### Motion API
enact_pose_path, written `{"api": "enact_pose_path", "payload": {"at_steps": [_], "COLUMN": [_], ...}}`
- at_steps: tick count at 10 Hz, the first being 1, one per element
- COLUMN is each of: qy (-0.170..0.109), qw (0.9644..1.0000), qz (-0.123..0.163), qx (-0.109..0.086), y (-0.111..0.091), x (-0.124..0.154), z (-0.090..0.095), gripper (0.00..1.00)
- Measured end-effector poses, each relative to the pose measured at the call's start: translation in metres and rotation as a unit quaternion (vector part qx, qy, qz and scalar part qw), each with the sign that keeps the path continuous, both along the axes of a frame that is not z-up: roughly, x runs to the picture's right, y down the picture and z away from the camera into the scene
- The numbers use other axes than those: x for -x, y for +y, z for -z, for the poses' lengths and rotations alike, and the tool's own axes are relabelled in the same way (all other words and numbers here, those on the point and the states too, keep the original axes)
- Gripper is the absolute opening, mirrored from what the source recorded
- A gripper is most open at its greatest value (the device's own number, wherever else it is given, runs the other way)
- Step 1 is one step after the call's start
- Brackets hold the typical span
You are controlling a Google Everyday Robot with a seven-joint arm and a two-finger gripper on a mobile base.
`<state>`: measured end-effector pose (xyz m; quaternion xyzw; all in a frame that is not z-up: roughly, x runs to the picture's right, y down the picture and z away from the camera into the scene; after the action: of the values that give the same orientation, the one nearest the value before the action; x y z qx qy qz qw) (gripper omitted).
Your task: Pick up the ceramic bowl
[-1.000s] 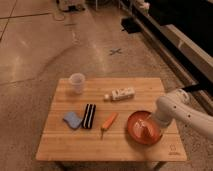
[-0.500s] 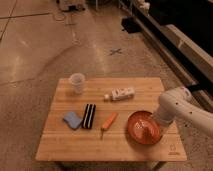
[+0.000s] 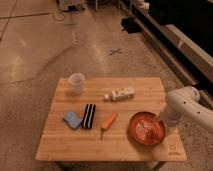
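The ceramic bowl [image 3: 146,129] is wide, shallow, glossy and orange-red. It sits on the wooden table [image 3: 95,145] near the front right corner. My gripper [image 3: 162,121] hangs at the end of the white arm [image 3: 181,104], which comes in from the right. The gripper is at the bowl's right rim, low and close to it. I cannot see whether it touches the rim.
A small translucent white cup [image 3: 76,82] stands at the back left. A white bottle [image 3: 120,93] lies at the back middle. A blue sponge [image 3: 72,119], a black-and-white striped block [image 3: 88,116] and an orange stick-like item [image 3: 108,121] lie left of the bowl.
The gripper has drawn back from over the bowl's middle to its right rim, so more of the bowl's inside shows. The bowl has shifted slightly to the right, and the other items have not moved.
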<state>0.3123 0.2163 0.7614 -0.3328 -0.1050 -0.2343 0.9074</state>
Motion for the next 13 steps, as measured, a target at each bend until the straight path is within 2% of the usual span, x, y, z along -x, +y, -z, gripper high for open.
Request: {"api": "enact_pose_path", "payload": {"at_steps": [2,4,7,10,13], "qy": [-0.007,-0.023,-0.061,-0.083,-0.095], "qw": [1.0,0.9996,0.9981,0.9964,0.995], "qz": [0.006,0.013,0.014,0.016,0.031], "qx": [0.004,0.009,-0.003,-0.009,-0.001], "y": [0.006,0.027,0.049,0.058,0.068], "x": [-0.007,-0.012,-0.01,0.001,0.013], "z": [0.005,0.011,0.015,0.012,0.005], "gripper": [0.65,0.65,0.65,0.65,0.65]}}
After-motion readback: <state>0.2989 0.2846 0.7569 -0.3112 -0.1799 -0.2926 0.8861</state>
